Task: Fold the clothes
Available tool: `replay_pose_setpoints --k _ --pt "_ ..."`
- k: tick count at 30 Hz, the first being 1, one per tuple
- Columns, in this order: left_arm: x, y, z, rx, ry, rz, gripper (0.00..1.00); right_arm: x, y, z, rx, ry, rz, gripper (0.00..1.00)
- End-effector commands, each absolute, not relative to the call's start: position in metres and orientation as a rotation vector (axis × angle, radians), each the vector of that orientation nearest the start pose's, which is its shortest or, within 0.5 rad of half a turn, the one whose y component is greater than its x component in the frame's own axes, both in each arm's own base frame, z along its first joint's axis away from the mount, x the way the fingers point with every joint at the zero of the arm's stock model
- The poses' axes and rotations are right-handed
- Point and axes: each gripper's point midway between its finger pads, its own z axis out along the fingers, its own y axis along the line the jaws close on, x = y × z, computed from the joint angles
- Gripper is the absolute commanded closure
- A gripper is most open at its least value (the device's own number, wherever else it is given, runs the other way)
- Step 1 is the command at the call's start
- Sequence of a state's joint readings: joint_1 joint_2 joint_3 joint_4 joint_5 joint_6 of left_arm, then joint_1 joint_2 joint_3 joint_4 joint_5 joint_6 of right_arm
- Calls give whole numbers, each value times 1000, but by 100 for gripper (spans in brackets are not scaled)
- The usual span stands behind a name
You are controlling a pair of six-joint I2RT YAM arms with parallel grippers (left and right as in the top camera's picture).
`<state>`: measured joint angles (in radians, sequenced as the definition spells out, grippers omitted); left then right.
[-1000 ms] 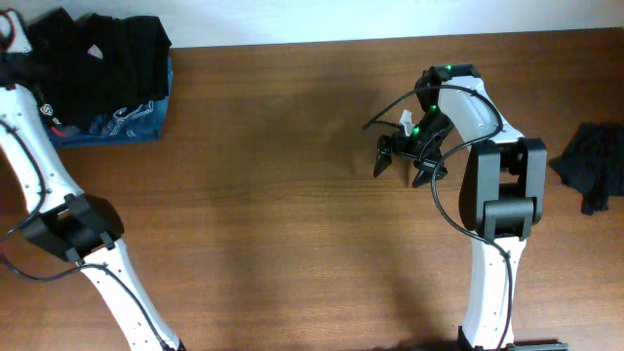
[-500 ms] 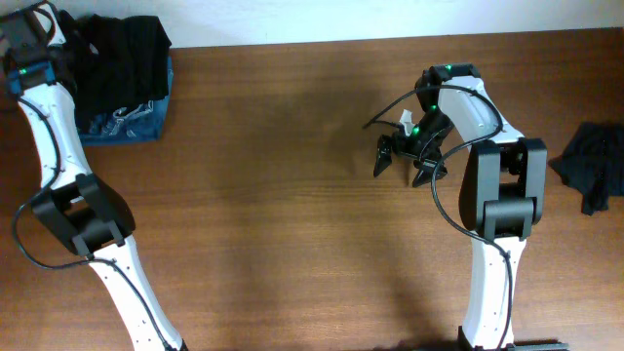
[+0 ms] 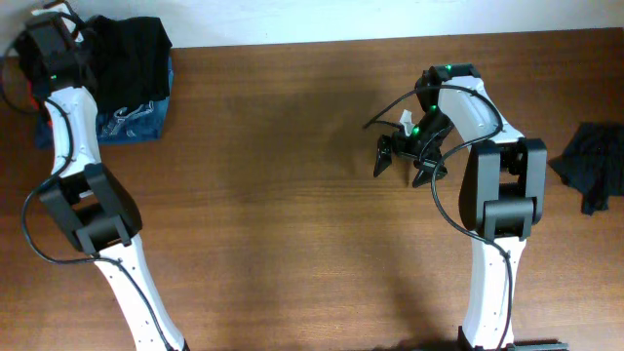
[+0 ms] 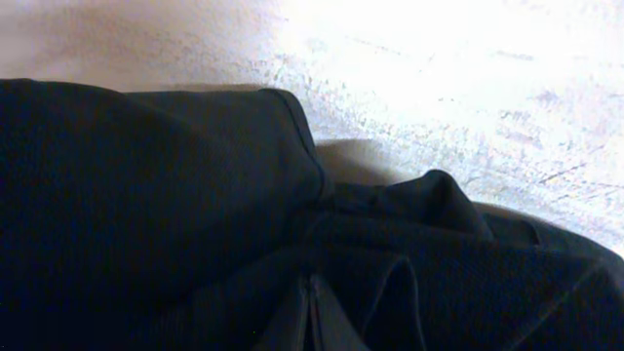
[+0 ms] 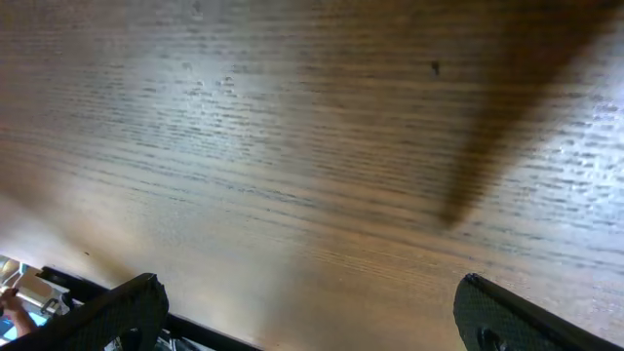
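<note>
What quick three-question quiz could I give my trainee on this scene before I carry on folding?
1. True or false: the right gripper holds cloth.
2. Where does the black clothes pile lie? A far-left corner; B centre; C beside the right arm's base.
3. Fill in: the garment showing under that pile is ___.
Key: 1 false, it is open above the bare table; 2 A; 3 blue.

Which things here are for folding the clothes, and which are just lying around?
For the job:
- black T-shirt, heaped at the far left corner

Just lying about:
- blue patterned fabric under it
- dark crumpled cloth at the right edge, untouched, perhaps more laundry
</note>
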<state>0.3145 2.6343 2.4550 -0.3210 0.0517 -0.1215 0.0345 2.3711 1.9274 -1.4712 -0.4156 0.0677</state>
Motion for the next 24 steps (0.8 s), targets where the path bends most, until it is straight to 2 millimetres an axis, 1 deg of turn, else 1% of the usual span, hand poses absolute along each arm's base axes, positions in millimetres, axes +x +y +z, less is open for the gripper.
replay_pose_setpoints --k 1,2,3,4,5,6,7,8,9,10,11,12,13,15,16,17,18,20,21,22,23,24 --pt "690 188 125 -397 2070 22 98 371 83 25 166 3450 680 1" --pt "691 188 133 -394 2056 24 99 371 83 25 166 3451 680 1" --pt "693 189 154 -386 2017 28 99 371 83 25 166 3451 680 1" --pt "695 190 187 -372 1959 33 99 371 83 25 166 3451 680 1" --pt "695 190 204 -365 1930 36 99 371 83 25 166 3451 680 1" --pt "693 189 239 -351 1871 41 99 371 83 25 165 3451 680 1" --pt "689 188 262 -344 1838 44 99 371 83 25 165 3451 680 1" --pt "681 186 293 -337 1806 47 99 371 83 25 165 3450 680 1" --pt "677 186 300 -340 1804 51 99 371 83 25 165 3450 680 1" --pt "666 189 314 -362 1810 76 99 371 83 25 165 3449 680 1" --pt "660 193 318 -385 1816 103 99 372 83 25 164 3448 680 1" --pt "649 203 321 -437 1830 167 99 372 83 25 163 3447 680 1" --pt "635 221 319 -518 1849 272 99 372 83 24 156 3444 680 1" --pt "618 240 307 -603 1890 385 99 373 83 24 154 3440 679 1" --pt "609 248 297 -634 1927 426 99 374 83 24 152 3437 678 1" --pt "599 258 278 -666 1992 456 99 375 83 23 150 3431 678 1" --pt "595 263 267 -679 2022 464 99 376 83 23 149 3427 678 1" --pt "589 283 233 -720 2082 486 99 377 83 23 146 3422 677 1" --pt "588 289 222 -731 2099 492 99 377 83 23 146 3422 677 2" --pt "586 296 206 -744 2125 492 99 377 83 23 147 3422 677 1" --pt "587 300 186 -750 2162 475 99 377 83 23 147 3422 677 1" --pt "588 301 176 -750 2179 464 99 377 83 23 147 3422 677 1"
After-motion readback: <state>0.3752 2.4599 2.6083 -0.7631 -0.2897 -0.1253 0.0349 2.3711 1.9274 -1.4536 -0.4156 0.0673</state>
